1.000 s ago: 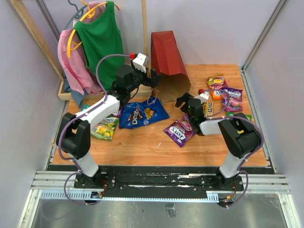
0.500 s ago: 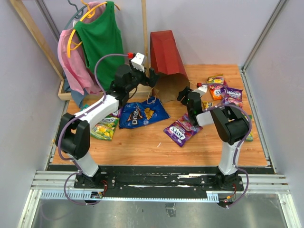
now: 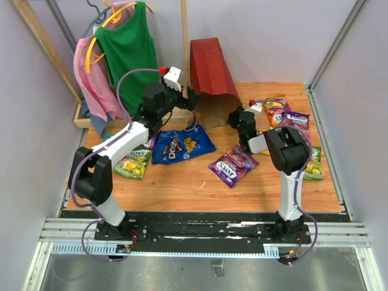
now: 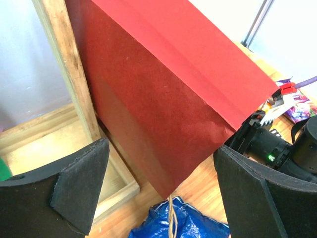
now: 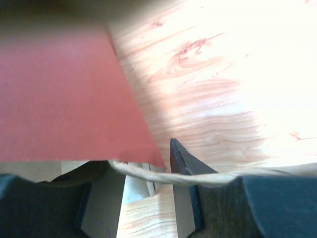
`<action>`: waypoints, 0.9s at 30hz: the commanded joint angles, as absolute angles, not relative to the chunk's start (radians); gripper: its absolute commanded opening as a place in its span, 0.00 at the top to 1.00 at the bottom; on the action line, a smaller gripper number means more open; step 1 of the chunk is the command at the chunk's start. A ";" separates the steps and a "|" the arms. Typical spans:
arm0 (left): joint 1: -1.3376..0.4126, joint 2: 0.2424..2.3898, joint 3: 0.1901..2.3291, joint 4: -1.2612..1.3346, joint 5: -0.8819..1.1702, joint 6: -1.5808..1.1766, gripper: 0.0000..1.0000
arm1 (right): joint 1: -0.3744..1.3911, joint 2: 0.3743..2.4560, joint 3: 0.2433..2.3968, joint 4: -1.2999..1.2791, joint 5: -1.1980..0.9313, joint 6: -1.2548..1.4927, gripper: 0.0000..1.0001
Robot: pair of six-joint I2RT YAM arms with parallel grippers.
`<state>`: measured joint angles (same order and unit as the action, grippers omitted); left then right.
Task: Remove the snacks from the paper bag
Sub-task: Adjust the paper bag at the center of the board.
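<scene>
The red paper bag leans back with its brown mouth facing forward. My left gripper is open wide at the bag's left lower corner; in the left wrist view the red wall fills the gap between the fingers and a cord handle hangs below. My right gripper sits at the mouth's right edge, open narrowly, with the bag's rim and a cord between its fingers. Snacks lie on the table: a blue Doritos bag, a purple packet, a green-yellow packet.
More purple and orange packets lie at the back right, with a green one by the right edge. A wooden rack with green and pink garments stands at the back left; its post is close beside the bag.
The right gripper has moved farther back, to the bag's mouth, and its jaws have narrowed. The left gripper and the bag shifted slightly left.
</scene>
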<state>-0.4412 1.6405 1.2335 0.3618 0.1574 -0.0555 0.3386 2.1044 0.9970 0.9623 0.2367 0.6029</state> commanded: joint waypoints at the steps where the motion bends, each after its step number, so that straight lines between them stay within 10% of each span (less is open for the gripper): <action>1: -0.431 1.598 1.224 0.383 0.149 -0.044 0.10 | 0.318 2.110 1.030 0.972 0.209 0.598 0.62; 9: -0.417 1.605 1.225 0.384 0.157 -0.049 0.10 | 0.318 2.051 0.981 0.977 0.200 0.563 0.99; 27: -0.363 1.579 1.262 0.369 0.348 -0.180 0.01 | 0.319 1.697 0.874 0.681 0.168 0.552 0.99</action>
